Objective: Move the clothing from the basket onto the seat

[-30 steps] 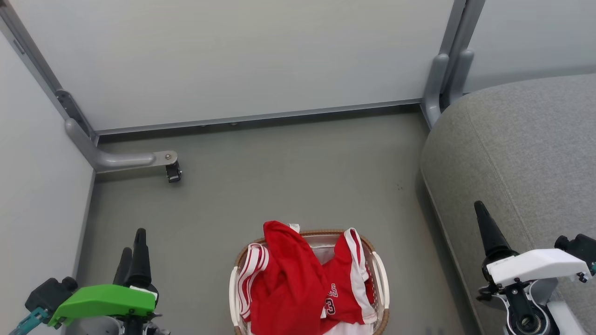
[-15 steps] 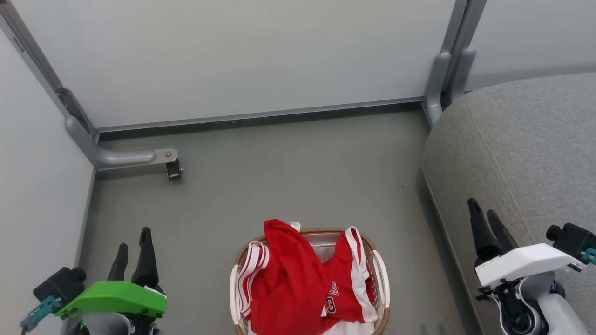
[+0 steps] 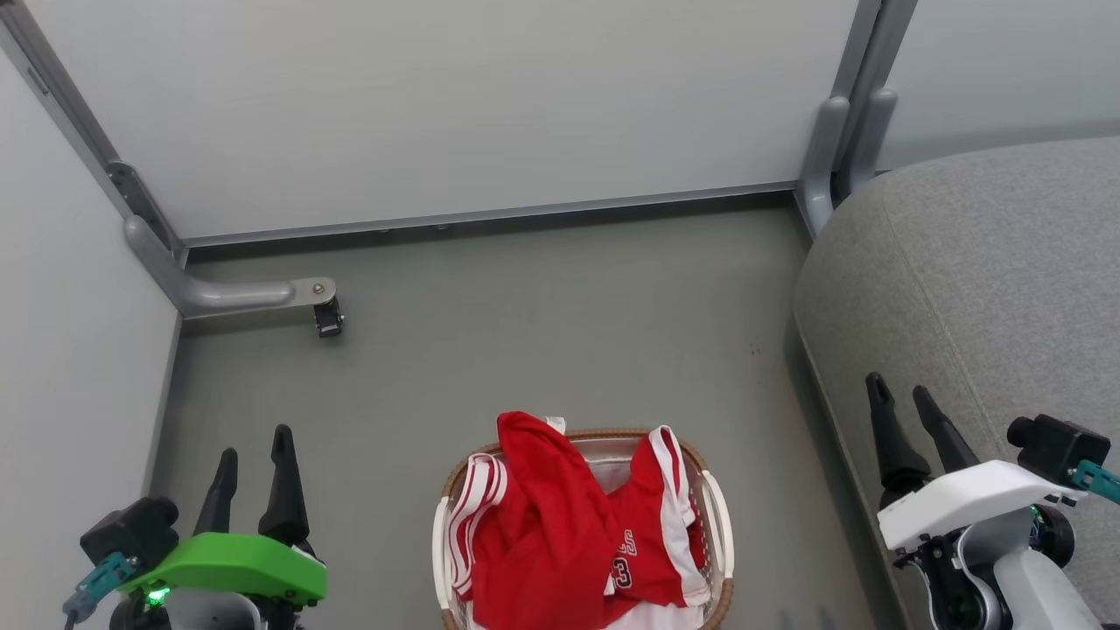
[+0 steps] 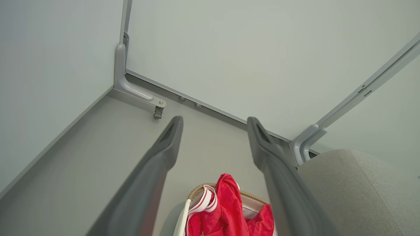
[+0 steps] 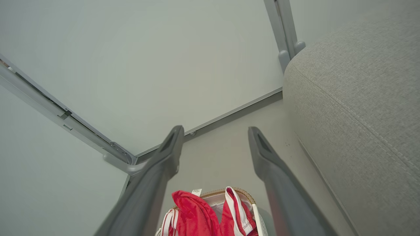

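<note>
Lining up first pick: clothing [image 3: 560, 525] heaped in the basket [image 3: 691, 455], seat [image 3: 980, 289] just right of the basket. Left gripper [image 3: 255, 444] and right gripper [image 3: 897, 387] flank the basket, fingers apart, empty. I'd drop the right one onto the top fold, pinch deep, lift clear.

The left tool [image 3: 255, 444] and right tool [image 3: 897, 385] have seemingly rolled, now showing both fingers apart.

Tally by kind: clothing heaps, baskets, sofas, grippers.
clothing heap: 1 (red, pieces not separable)
basket: 1
sofa: 1
grippers: 2, the left gripper and the right gripper, both open
Total: 5
</note>
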`<state>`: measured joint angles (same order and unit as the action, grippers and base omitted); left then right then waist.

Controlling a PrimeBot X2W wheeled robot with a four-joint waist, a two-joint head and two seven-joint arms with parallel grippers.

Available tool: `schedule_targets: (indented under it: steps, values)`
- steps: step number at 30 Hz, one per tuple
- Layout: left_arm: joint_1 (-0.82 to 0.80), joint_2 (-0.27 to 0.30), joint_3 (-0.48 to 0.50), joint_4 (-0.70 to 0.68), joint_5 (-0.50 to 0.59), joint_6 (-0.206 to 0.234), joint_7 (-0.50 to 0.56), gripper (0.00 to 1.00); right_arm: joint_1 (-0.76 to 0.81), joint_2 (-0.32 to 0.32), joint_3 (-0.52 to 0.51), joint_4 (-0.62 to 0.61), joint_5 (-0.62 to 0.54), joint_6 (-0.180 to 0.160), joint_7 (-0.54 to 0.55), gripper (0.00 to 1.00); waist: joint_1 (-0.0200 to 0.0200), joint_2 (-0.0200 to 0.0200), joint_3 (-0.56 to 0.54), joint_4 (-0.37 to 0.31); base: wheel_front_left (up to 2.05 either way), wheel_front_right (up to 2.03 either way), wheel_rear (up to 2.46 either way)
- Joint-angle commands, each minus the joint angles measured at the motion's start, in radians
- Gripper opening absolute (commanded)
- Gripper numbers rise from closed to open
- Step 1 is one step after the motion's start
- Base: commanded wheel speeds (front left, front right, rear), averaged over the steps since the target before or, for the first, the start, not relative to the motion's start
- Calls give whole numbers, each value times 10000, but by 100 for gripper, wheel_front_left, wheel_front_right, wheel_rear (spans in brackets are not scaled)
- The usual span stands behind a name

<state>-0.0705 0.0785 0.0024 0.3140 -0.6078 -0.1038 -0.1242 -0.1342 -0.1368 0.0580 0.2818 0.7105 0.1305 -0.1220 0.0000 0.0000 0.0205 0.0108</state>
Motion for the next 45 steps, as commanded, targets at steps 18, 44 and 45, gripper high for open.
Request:
schedule_targets:
  steps: [18, 44, 45]
  values:
    - [375, -21, -12, -211, 2084, -63, -525, 100, 120, -97, 223, 235, -2090, 3, -544, 100, 0, 0, -62, 78, 0, 0, 0]
    - [695, -260, 57, -280, 4070, -154, -1081, 100, 174, -45, 383, 837, -4001, 2, -1118, 100, 0, 0, -32, 151, 0, 0, 0]
    - [701, -264, 56, -308, 4129, -156, -1105, 100, 167, -38, 365, 808, -4062, 2, -1127, 100, 0, 0, -30, 151, 0, 0, 0]
